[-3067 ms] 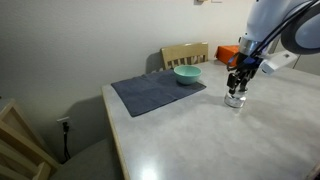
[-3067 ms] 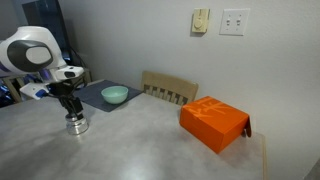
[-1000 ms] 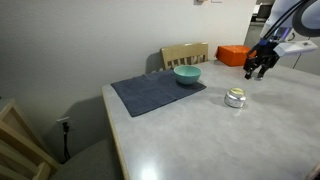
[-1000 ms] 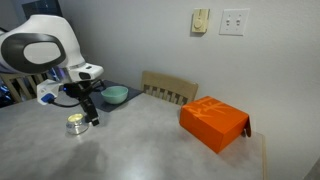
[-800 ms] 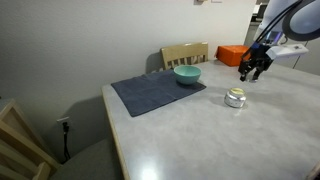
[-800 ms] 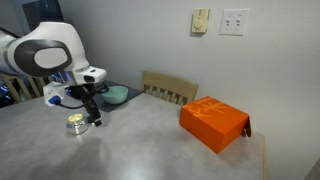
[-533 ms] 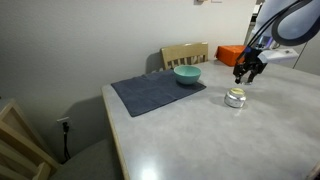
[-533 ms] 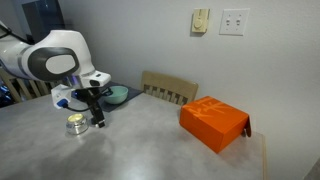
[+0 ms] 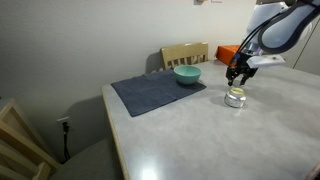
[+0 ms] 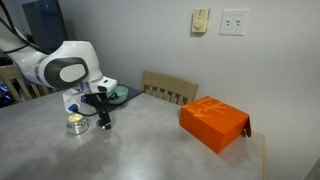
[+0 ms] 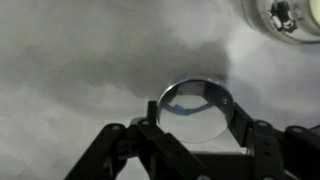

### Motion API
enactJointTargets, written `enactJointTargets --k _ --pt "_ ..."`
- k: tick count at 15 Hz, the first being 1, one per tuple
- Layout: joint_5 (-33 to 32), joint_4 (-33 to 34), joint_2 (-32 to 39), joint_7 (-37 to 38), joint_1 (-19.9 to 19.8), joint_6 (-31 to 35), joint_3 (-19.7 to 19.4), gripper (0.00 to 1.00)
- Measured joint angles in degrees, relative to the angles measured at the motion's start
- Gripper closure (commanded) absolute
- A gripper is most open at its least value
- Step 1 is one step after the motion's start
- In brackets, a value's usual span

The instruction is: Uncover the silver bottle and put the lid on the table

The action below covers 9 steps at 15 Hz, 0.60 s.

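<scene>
We see the gripper (image 11: 195, 118) clamped on the lid (image 11: 196, 98) in the wrist view. The lid is round and shiny, and a dark finger (image 11: 148, 128) presses on each side of it. We cannot tell if the lid touches the surface (image 11: 70, 60) under it. The silver bottle (image 11: 283, 14) has no lid on, and we can look into its open top. The lid is near the silver bottle but apart from it. In both exterior views the silver bottle (image 9: 235, 97) (image 10: 76, 124) stands upright on the pale grey surface (image 9: 200, 140) (image 10: 150, 150). In an exterior view the gripper (image 10: 104, 122) hangs low, just beside the silver bottle, on the side toward the orange box (image 10: 214, 123). The orange box sits well apart from the silver bottle. In an exterior view the teal bowl (image 9: 187, 74) is near the silver bottle and sits on the far corner of the dark mat (image 9: 157, 93). The silver bottle is off the mat, on bare surface. A wooden chair (image 9: 185, 54) stands behind the teal bowl, farther from the silver bottle.
</scene>
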Motion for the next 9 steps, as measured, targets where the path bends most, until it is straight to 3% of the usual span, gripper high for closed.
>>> enactJointTargets --k 9 --pt "2.2 2.9 4.2 0.5 1.6 5.1 -2.3 0.56"
